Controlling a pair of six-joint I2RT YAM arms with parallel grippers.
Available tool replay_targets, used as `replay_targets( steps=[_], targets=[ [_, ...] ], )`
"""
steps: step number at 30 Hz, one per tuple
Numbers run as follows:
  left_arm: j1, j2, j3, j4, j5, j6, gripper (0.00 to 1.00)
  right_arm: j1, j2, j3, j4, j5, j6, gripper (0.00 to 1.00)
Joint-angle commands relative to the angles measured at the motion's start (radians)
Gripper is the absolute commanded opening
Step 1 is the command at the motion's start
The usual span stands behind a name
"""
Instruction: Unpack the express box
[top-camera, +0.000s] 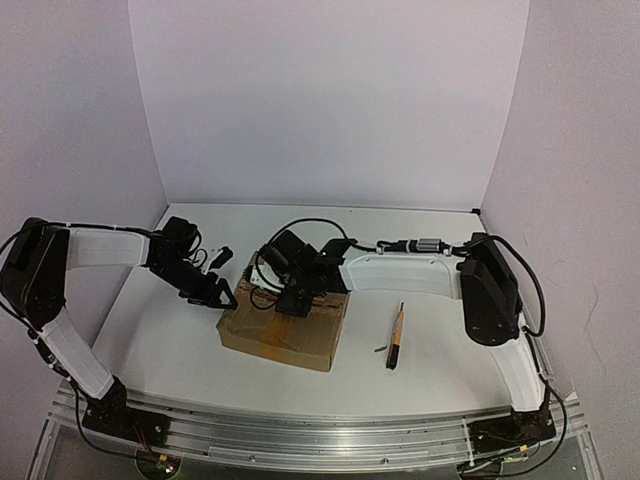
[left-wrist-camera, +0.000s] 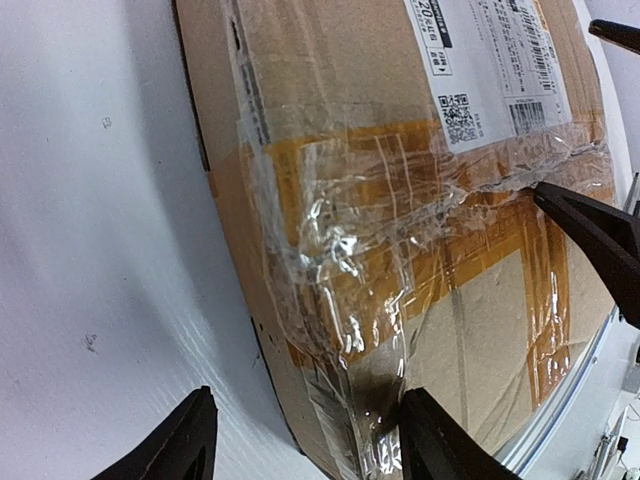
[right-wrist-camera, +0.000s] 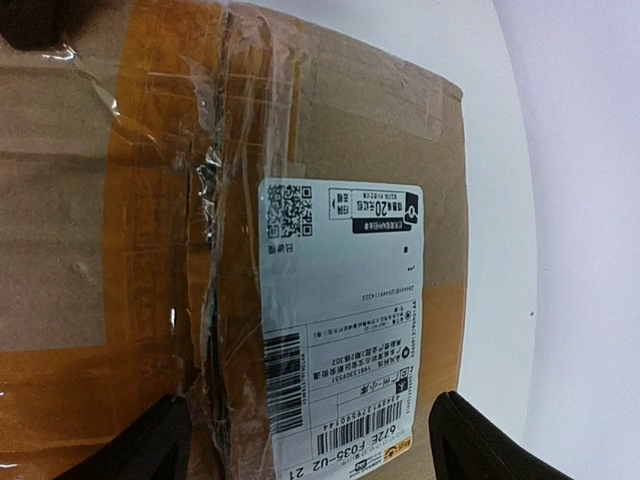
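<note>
The express box (top-camera: 285, 330) is a brown cardboard parcel with tan and clear tape, lying mid-table. My left gripper (top-camera: 222, 297) is open at its left edge. In the left wrist view the gripper (left-wrist-camera: 315, 442) straddles the box's taped left edge (left-wrist-camera: 330, 300), one finger over the table and one over the top. My right gripper (top-camera: 293, 300) is open low over the box top. In the right wrist view the gripper (right-wrist-camera: 315, 450) spans the white barcode label (right-wrist-camera: 340, 330) and the split tape seam (right-wrist-camera: 210, 300). Neither gripper holds anything.
A yellow-black utility knife (top-camera: 396, 337) lies on the table right of the box, a small dark bit (top-camera: 380, 349) beside it. White walls close the back and sides.
</note>
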Motion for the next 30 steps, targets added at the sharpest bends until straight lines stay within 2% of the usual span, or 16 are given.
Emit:
replay_targets(
  steps=[1,7,9,12,17,19,23,27,30],
  targets=[
    [-0.006,0.049,0.031,-0.024,-0.045,-0.013,0.61,0.01,0.06,0.054,0.011,0.102,-0.095,0.82],
    [-0.007,0.061,0.036,-0.027,-0.061,-0.036,0.56,0.026,0.1,0.056,0.083,0.186,-0.187,0.81],
    [-0.007,0.065,0.039,-0.029,-0.064,-0.034,0.55,0.029,0.114,0.058,0.138,0.241,-0.221,0.74],
    [-0.007,0.068,0.04,-0.032,-0.062,-0.03,0.55,0.03,0.131,0.094,0.175,0.283,-0.234,0.51],
    [-0.006,0.054,0.045,-0.048,-0.024,0.0,0.54,0.029,0.105,0.122,0.159,0.253,-0.184,0.1],
    [-0.006,0.024,0.045,-0.061,0.01,0.053,0.55,0.024,0.094,0.166,0.077,0.221,-0.116,0.01],
    [-0.006,-0.131,0.015,-0.046,0.134,0.238,0.59,-0.023,0.086,0.286,-0.145,0.082,0.141,0.0],
    [-0.017,-0.26,0.006,-0.034,0.232,0.442,0.65,-0.059,0.08,0.343,-0.229,-0.037,0.276,0.0],
    [-0.067,-0.295,0.035,-0.06,0.233,0.558,0.66,-0.081,0.082,0.381,-0.288,-0.128,0.374,0.0]
  ],
)
